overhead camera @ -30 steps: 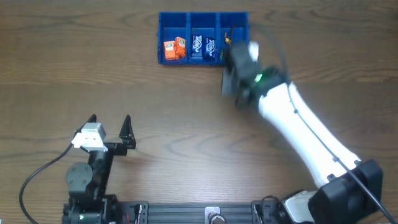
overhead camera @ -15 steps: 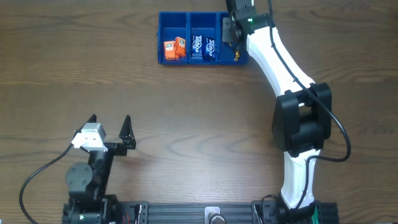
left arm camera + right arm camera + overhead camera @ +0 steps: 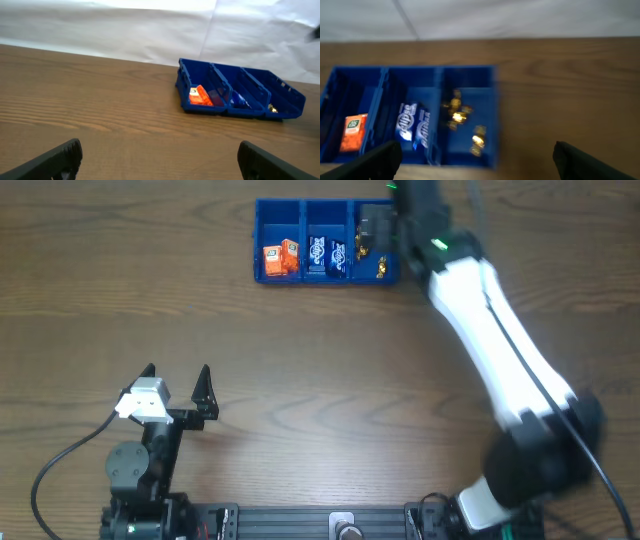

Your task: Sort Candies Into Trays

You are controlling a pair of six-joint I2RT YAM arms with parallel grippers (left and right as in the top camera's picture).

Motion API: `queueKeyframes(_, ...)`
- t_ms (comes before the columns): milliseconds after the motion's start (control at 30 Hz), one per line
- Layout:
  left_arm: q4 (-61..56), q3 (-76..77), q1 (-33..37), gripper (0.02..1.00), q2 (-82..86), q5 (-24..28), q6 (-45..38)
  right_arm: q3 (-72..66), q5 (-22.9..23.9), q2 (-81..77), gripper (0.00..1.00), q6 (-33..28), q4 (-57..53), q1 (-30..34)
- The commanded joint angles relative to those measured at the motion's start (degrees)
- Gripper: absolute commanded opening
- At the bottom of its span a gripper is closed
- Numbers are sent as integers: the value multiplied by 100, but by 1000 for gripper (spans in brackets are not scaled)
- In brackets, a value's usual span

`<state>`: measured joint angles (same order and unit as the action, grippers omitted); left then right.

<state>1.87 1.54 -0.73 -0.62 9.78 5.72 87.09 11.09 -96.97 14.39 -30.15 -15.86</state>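
Looks like the drop-off end of the sort. The right gripper [image 3: 372, 225] hangs over the blue tray [image 3: 258, 240], spread wide and holding nothing. Gold candies [image 3: 457, 116], blue packets [image 3: 415, 127] and orange ones [image 3: 354, 132] each sit in their own bin. The left gripper [image 3: 177, 375] is spread too, near its base. I'd guess the next move is backing off.

Wooden table [image 3: 300, 360]; blue three-compartment tray [image 3: 327, 204] on far side.

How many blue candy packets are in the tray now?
2 blue candy packets, side by side in the middle compartment of the blue tray: one on the orange candies side, the other on the gold candies side. Another could lie hidden underneath.
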Motion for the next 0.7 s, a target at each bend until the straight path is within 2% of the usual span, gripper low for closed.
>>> queueKeyframes(33, 175, -122, 35, 996, 33, 57, -59, -2122, 133, 2404, 998, -498, 509, 396)
queueKeyframes(167, 175, -122, 35, 998, 33, 57, -59, -4603, 214, 5029, 998, -553, 1272, 498)
queueKeyframes(300, 175, -122, 35, 998, 33, 57, -59, -6614, -551, 7482, 998, -310, 1676, 1329)
queueKeyframes(433, 175, -122, 35, 998, 33, 57, -59, -7689, -660, 9206, 998, -313, 1823, 1456)
queueKeyframes(533, 175, -122, 35, 998, 33, 57, -59, -8039, -953, 9654, 998, -369, 1847, 1453)
queueKeyframes(600, 175, -122, 35, 998, 33, 57, -59, -8371, -953, 9680, 998, -730, 2260, 1453)
queueKeyframes(700, 175, -122, 35, 998, 33, 57, -59, -8668, -951, 9680, 998, -787, 2708, 1447)
